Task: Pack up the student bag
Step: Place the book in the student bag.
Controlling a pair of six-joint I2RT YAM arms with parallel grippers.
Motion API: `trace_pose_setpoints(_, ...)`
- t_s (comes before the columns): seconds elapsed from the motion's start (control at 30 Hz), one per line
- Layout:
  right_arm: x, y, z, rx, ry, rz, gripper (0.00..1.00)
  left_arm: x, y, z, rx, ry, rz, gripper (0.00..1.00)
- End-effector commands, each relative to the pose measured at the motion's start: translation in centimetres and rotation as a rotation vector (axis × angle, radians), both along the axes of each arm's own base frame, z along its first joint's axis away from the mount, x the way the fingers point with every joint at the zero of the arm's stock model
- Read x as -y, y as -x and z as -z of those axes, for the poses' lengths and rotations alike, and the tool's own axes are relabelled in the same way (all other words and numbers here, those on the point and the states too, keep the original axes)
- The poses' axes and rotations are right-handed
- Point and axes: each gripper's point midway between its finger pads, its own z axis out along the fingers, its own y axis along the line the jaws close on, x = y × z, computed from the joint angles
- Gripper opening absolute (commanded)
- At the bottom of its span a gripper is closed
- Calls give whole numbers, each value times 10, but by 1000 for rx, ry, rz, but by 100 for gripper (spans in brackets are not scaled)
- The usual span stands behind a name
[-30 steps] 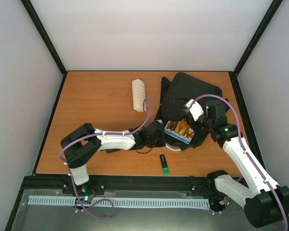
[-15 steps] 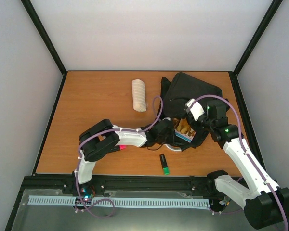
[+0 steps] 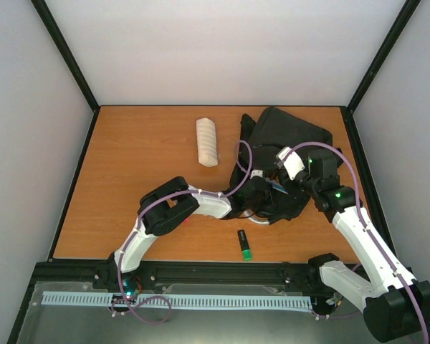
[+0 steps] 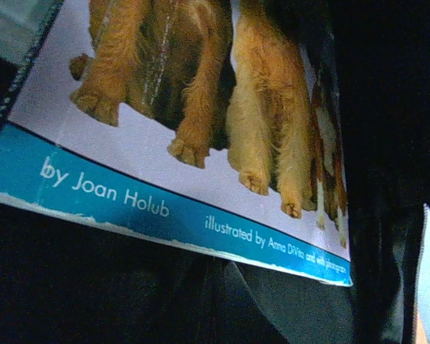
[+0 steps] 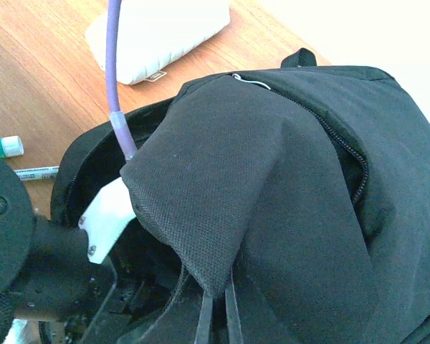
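Observation:
The black student bag [image 3: 287, 136] lies at the back right of the table, its opening facing the left arm. My right gripper [image 3: 292, 179] is shut on the bag's front flap [image 5: 222, 186] and holds it lifted; its thin fingertips [image 5: 201, 322] pinch the fabric edge. My left gripper [image 3: 261, 192] reaches into the opening under that flap. It is shut and empty and pushes a picture book [image 4: 186, 129] with dog legs and a blue band by its lower edge. The left fingers are lost in the dark. From above only a blue sliver of the book [image 3: 276, 185] shows.
A cream padded pouch [image 3: 208, 141] lies left of the bag and also shows in the right wrist view [image 5: 165, 29]. A green-capped marker [image 3: 244, 245] lies near the front edge. A white pen [image 5: 36, 172] lies beside the bag. The left arm's purple cable [image 5: 118, 107] runs over the opening.
The left arm has stretched rightward and pushed the book deep into the bag; the book's cover, plain from above before, is now almost fully hidden. The right gripper still holds the flap.

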Motion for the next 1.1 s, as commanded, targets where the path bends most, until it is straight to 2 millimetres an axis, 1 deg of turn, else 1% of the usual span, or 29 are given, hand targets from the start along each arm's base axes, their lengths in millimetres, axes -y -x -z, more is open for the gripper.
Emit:
trace_pose_setpoints(0.0,-12,4,-13,35,-53,-56,3,21,-22,-35,79,133,-52,1)
trace_pose_setpoints(0.1,-11,3,-11,34,-48,-45,3,17,-16,-33,65,135,-38,1)
trace_pose_setpoints(0.13,-10,2,-11,37,-45,-39,3,15,-13,-37,66,140,-33,1)
trace_pose_setpoints(0.17,-8,1,-11,38,-44,-33,3,12,-10,-36,63,138,-22,1)
trace_pose_setpoints(0.27,-5,-2,-8,39,-32,-15,3,1,4,-48,63,144,17,3)
trace_pose_setpoints(0.33,-2,-4,-5,35,-25,0,3,-4,15,-59,63,151,61,7)
trace_pose_setpoints(0.43,0,-7,0,25,-11,11,3,-16,33,-69,39,133,118,14)
trace_pose_setpoints(0.5,0,-8,2,25,-5,10,3,-28,45,-73,21,109,140,19)
trace_pose_setpoints(0.57,1,-8,3,28,0,10,4,-46,55,-68,-9,48,141,25)
trace_pose_setpoints(0.67,2,-9,8,19,13,12,4,-74,68,-63,-37,-36,135,38)
trace_pose_setpoints(0.73,1,-9,12,2,16,9,5,-96,74,-60,-53,-102,108,49)
trace_pose_setpoints(0.8,0,-8,15,-9,17,3,5,-116,75,-63,-37,-160,82,59)
trace_pose_setpoints(0.9,0,-8,16,-9,20,1,6,-152,64,-74,-13,-242,-6,72)
trace_pose_setpoints(0.93,1,-8,17,-12,21,4,6,-162,57,-80,-14,-252,-30,75)
trace_pose_setpoints(1.0,1,-9,18,-13,24,8,6,-182,43,-92,-10,-266,-74,76)
trace_pose_setpoints(1.07,1,-9,18,-17,22,7,6,-206,27,-100,-1,-320,-147,79)
